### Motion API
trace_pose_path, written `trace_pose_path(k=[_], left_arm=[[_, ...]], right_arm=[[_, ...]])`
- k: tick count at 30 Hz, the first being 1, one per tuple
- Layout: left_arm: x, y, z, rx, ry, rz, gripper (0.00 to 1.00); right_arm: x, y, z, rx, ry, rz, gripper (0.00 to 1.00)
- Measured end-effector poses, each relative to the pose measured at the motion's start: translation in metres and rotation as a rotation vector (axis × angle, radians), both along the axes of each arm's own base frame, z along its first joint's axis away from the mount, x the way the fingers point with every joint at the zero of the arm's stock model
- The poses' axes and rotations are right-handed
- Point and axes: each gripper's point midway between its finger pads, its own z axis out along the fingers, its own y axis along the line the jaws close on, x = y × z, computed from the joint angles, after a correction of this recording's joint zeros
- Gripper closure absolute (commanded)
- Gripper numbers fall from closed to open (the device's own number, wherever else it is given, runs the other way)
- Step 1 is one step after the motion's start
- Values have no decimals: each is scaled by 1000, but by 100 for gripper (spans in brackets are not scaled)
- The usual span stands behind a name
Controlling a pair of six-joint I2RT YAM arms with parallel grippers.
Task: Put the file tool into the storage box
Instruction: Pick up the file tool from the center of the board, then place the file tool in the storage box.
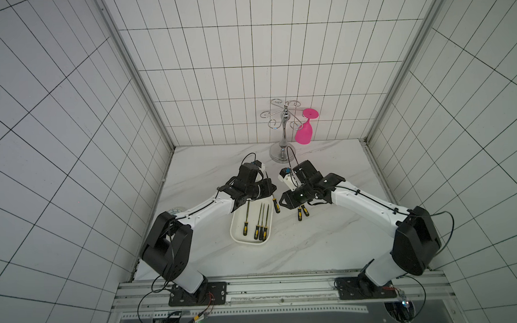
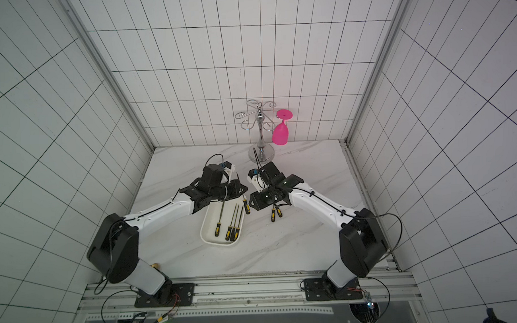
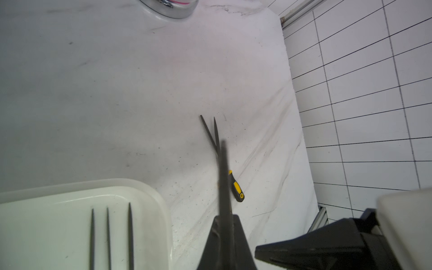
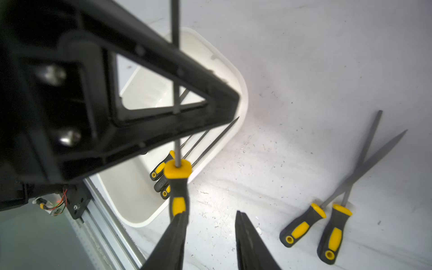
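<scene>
Looking down in both top views, the storage box point(image 1: 251, 241) holds four files, a fifth file point(image 1: 275, 205) hangs just beside its rim, and two more point(image 1: 301, 212) lie on the table beyond — four done, three left. In the left wrist view, the left gripper point(image 3: 225, 224) is pressed together on that file's blade point(image 3: 224, 177). In the right wrist view, the right gripper point(image 4: 210, 224) stands spread and empty beside the handle point(image 4: 178, 187).

Held file's point(image 3: 224, 177) shaft blurred near lens
</scene>
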Motion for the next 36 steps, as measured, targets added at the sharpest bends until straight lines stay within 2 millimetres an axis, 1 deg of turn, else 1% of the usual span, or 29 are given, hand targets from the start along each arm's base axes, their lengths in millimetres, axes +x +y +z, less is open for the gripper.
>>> trace_pose_path(k=[5,7,9,12,13,14,15,17,18,20,23,25,28,33,36], left_arm=[[-19,37,7,182,-51,2,100],[-25,52,6,259,-66,3,100],[-30,64,-3,334,-53,0,100],[-39,77,-28,425,11,-12,99],[-43,79,-39,449,42,-17,93],[-48,82,-50,472,73,-23,88],[-51,84,-59,488,97,-27,85],[-59,87,-78,517,155,-33,75],[-61,87,-83,524,172,-35,71],[-63,87,-90,527,197,-32,58],[-61,85,-93,518,208,-23,50],[-60,83,-94,517,212,-19,46],[-56,81,-95,515,215,-13,43],[-48,75,-89,496,199,-2,43],[-43,71,-83,480,179,4,43]], right_arm=[[5,-4,-2,-22,-15,-24,61],[7,-5,-4,-32,-19,-34,61],[10,-8,-8,-50,-23,-54,60],[17,-15,-17,-91,-19,-98,59],[20,-18,-21,-108,-18,-115,59],[22,-22,-25,-125,-14,-134,59],[25,-26,-27,-138,-10,-151,59],[30,-35,-32,-161,-3,-186,59],[32,-38,-33,-168,2,-203,59],[36,-44,-36,-183,10,-229,59],[39,-52,-39,-201,19,-260,59],[41,-56,-42,-216,21,-276,59],[39,-61,-51,-253,40,-282,59],[36,-74,-78,-354,87,-294,59],[34,-84,-87,-413,96,-304,60]])
